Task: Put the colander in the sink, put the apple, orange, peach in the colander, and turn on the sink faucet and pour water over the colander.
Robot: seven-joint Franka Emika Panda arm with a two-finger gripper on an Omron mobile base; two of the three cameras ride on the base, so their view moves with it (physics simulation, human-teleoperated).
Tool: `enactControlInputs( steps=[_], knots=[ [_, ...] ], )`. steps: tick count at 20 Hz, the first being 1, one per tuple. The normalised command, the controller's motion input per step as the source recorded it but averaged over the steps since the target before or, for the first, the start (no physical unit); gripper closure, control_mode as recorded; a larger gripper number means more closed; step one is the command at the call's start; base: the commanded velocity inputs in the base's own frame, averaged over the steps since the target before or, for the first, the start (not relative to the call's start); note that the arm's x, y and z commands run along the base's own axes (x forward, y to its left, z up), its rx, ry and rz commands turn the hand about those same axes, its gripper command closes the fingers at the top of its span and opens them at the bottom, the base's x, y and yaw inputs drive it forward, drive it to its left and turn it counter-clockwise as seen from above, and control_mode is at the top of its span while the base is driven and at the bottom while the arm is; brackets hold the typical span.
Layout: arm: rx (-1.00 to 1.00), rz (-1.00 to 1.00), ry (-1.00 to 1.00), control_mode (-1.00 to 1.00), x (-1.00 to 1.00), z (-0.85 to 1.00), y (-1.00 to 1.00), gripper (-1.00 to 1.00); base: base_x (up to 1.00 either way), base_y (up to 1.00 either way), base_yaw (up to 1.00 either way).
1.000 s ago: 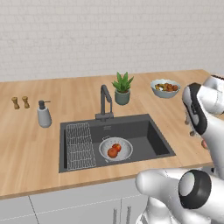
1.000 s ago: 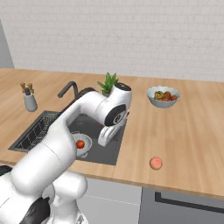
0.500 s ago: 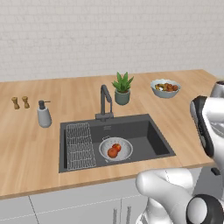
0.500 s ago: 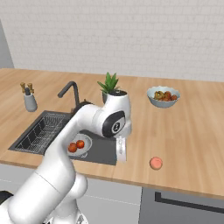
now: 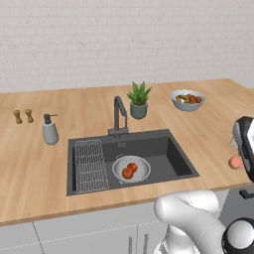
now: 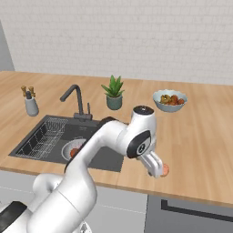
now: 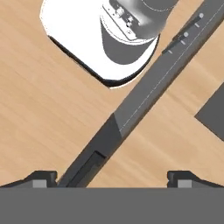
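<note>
The silvery colander [image 5: 131, 168] sits in the dark sink [image 5: 173, 158], in front of the angular faucet [image 5: 119, 116]. Inside it lie the red apple [image 5: 133, 166] and the duller orange [image 5: 127, 173]. The pale pink peach [image 5: 235, 162] rests on the counter near the front edge, right of the sink. My gripper [image 6: 157, 171] hangs right beside the peach [image 6: 165, 169], partly covering it. In the hand view my gripper [image 7: 113, 177] is open, its fingertips [image 7: 41, 177] wide apart with nothing between them; the peach is out of that view.
A blue-grey bowl of mixed food [image 5: 187, 99] and a potted plant [image 5: 138, 100] stand behind the sink. A soap dispenser [image 5: 49, 130] and two small shakers [image 5: 23, 116] are at the left. A wire rack [image 5: 90, 163] lines the sink's left side.
The arm has swung right from over the sink to the counter's front right, ending beside the peach. The fruits in the colander have not moved.
</note>
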Motion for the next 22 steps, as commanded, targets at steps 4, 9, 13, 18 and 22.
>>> enactControlInputs(
  steps=[4, 9, 13, 18, 22],
  knots=[
    [0.08, 0.36, -0.10, -1.00, 0.10, -0.33, -0.17, -1.00, 0.00, 0.00, 0.00],
    [0.03, 0.31, -0.09, -1.00, 0.21, -0.38, -0.02, -1.00, 0.00, 0.00, 0.00],
    [-0.01, 0.23, 0.01, -1.00, 0.43, -0.35, 0.00, -1.00, 0.00, 0.00, 0.00],
    [0.00, 0.14, 0.09, -1.00, 0.38, -0.37, -0.19, -1.00, 0.00, 0.00, 0.00],
    [0.00, 0.05, 0.07, -1.00, 0.28, -0.42, -0.44, -1.00, 0.00, 0.00, 0.00]
  ],
)
